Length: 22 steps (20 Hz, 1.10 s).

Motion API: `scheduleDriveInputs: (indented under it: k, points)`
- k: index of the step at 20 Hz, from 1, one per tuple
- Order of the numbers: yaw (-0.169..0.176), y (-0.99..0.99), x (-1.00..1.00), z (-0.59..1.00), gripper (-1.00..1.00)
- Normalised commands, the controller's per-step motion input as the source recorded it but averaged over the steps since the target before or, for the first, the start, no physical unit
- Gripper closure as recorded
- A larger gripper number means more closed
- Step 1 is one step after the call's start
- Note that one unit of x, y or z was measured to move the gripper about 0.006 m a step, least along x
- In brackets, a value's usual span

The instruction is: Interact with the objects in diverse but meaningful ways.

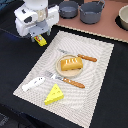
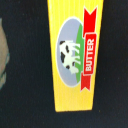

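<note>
We're hovering right over the butter packet (image 2: pixel 75 52); it looks light, stiff and smooth, likely slippery, so we'd pinch its long edges. Our gripper (image 1: pixel 39 39) is open.

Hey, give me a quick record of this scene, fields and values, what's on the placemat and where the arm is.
surface: striped placemat on a dark table
plate: holds the bread loaf
cutlery: knife and fork flanking the plate
cheese wedge: on the mat's near edge
white fish piece: at the mat's corner, exterior view's left
gripper: above the butter packet; jaws open
pots: two, on the far board
</note>
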Motion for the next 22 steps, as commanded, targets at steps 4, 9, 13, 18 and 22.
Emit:
scheduleDriveInputs:
  k: [4,9,13,18,22]
  points:
    - [-0.048,0.15,-0.44,-0.37,-1.00]
    - [-0.039,0.18,-0.41,-0.31,1.00]
    - [-0.031,0.18,-0.41,-0.24,1.00]
    - [-0.016,0.21,-0.36,-0.20,1.00]
    - [0.000,0.24,-0.29,-0.13,1.00]
